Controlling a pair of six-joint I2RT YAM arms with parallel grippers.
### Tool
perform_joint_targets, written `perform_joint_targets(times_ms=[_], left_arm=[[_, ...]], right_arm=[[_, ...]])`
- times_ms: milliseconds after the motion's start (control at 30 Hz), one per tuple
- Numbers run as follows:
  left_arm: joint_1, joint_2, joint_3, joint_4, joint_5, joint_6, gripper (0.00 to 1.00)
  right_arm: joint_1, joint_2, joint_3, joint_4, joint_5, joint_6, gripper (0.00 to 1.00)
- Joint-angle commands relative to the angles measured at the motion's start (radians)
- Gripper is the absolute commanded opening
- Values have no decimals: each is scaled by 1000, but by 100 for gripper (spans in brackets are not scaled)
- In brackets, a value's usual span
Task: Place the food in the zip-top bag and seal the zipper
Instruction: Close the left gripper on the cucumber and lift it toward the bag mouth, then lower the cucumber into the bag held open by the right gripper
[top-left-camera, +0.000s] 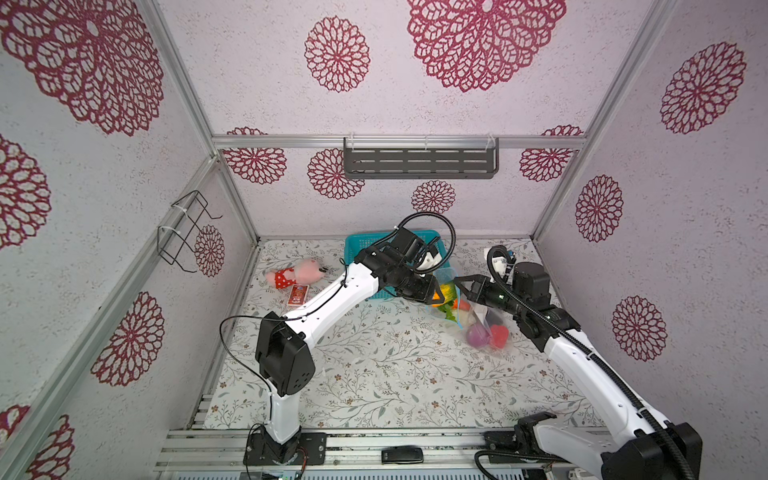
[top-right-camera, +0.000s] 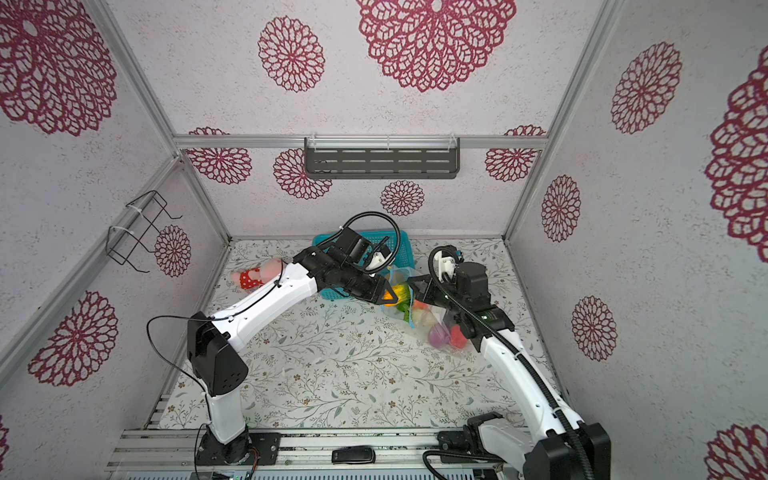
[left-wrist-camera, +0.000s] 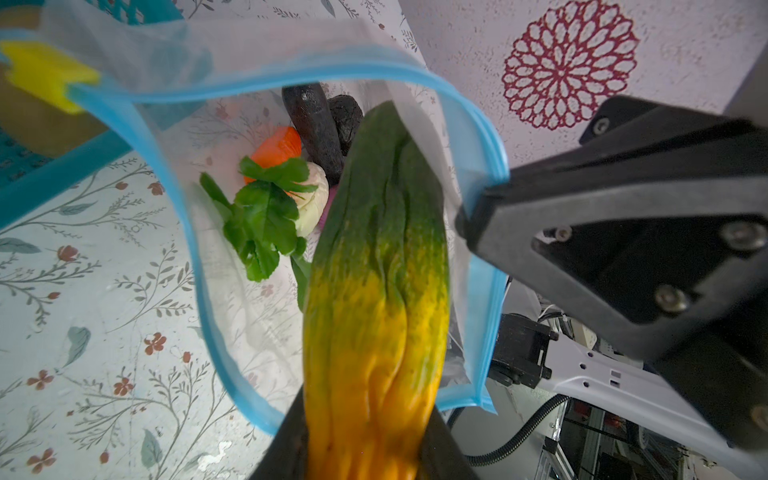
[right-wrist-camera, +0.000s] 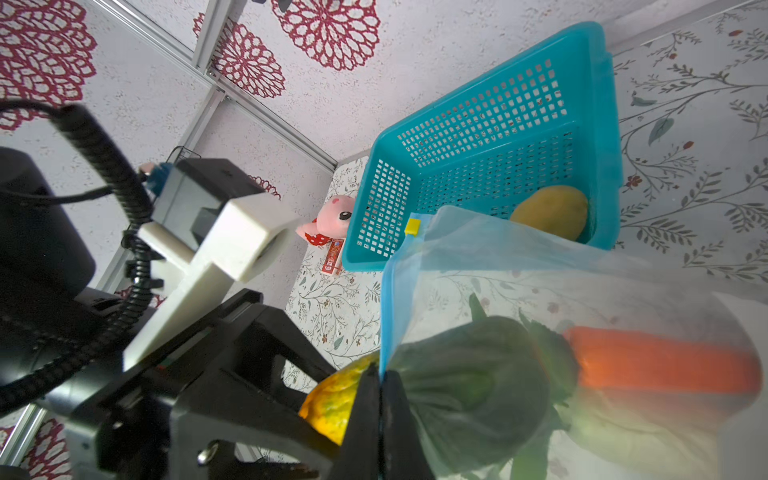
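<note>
Left gripper (top-left-camera: 436, 296) jaws pinch a yellow-green vegetable (left-wrist-camera: 374, 249) in the zip-top bag (left-wrist-camera: 249, 45) mouth; right gripper (right-wrist-camera: 380, 378) jaws clamp the zipper (right-wrist-camera: 388, 311). The potato (right-wrist-camera: 550, 212) (in the basket (right-wrist-camera: 478, 116)) shows in the right wrist view, not the top views.

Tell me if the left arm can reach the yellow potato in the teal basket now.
Probably not yet: the left end effector is shut on a yellow-green vegetable partway into the zip-top bag. The potato lies uncovered in the basket nearby, likely reachable after release.

Clear filmy plastic zip-top bag (right-wrist-camera: 540, 266), teal glossy plastic mesh basket (right-wrist-camera: 478, 124), plush cloth toy (right-wrist-camera: 332, 218), wrinkled matt yellow-green vegetable (left-wrist-camera: 374, 291).
</note>
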Motion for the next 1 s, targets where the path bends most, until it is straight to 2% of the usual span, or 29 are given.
perform_joint_targets(times_ms=[0, 967], left_arm=[[-11, 20, 36, -7, 2, 8, 21], [-27, 166, 133, -3, 12, 13, 33]], right_arm=[[8, -38, 37, 26, -5, -14, 0], [8, -46, 28, 27, 3, -14, 0]])
